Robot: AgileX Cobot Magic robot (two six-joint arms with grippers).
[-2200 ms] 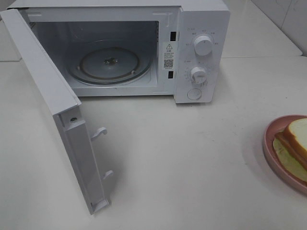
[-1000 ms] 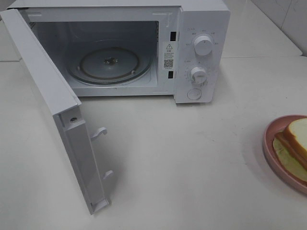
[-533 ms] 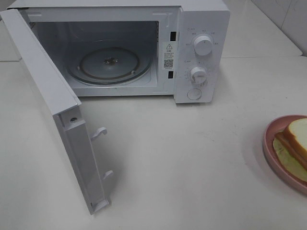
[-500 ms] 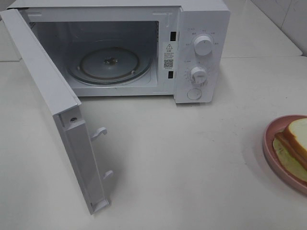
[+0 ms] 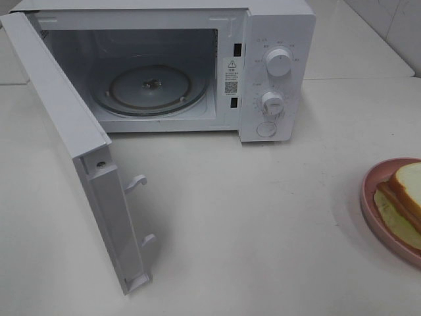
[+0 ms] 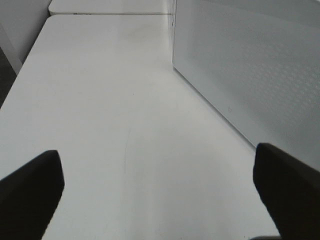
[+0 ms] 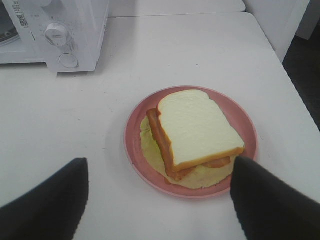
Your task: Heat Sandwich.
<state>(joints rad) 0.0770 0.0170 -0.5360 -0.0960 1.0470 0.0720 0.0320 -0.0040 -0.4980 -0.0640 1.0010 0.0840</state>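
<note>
On its plate (image 5: 368,204), sandwich (image 5: 406,194) stays unmoved.

1. A white warning sticker (image 5: 231,64) with a triangle sign sits on the microwave (image 5: 276,20) frame; its print is too small to read.
2. A QR code label (image 5: 231,86) sits just below it, at 6 o'clock.
3. Small markings ring the upper dial (image 5: 279,62) and lower dial (image 5: 272,102); none is legible.
</note>
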